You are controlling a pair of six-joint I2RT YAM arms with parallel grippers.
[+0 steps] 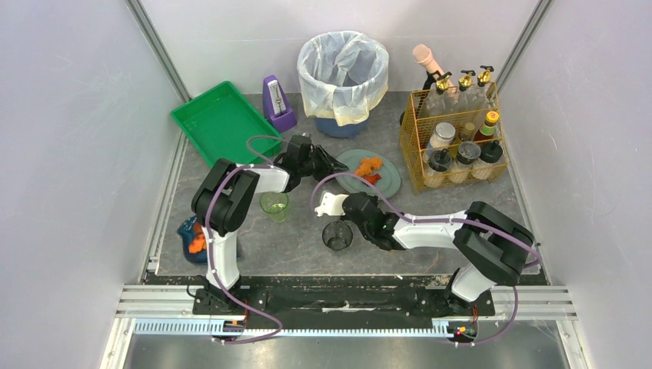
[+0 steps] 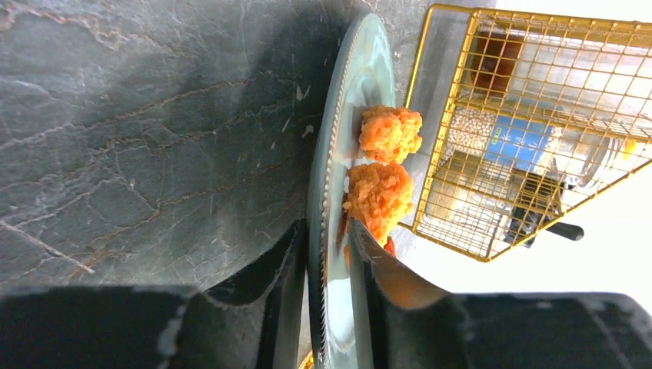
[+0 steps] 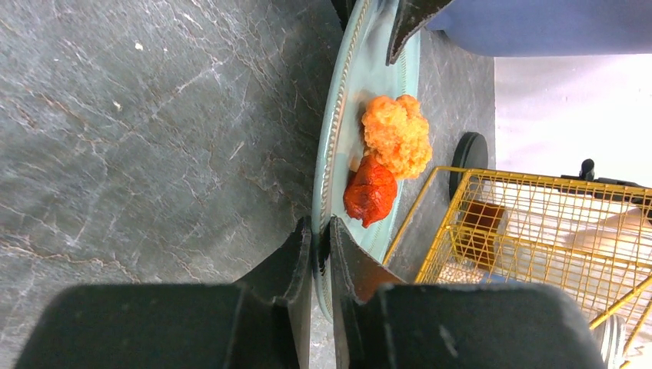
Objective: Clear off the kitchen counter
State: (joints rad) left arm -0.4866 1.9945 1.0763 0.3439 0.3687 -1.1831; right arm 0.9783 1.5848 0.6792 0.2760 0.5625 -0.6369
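While jaws clamp its beaded rim | glossy round plate [image 2: 365,73] | lumpy food [image 2: 380,192]

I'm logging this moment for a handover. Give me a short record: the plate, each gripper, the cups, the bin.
plate: carries orange food
left gripper: closing on the plate rim
right gripper: shut on the same rim, nearer the arm bases
cups: green cup and dark cup, upright on the counter
bin: lined with a bag, behind the plate
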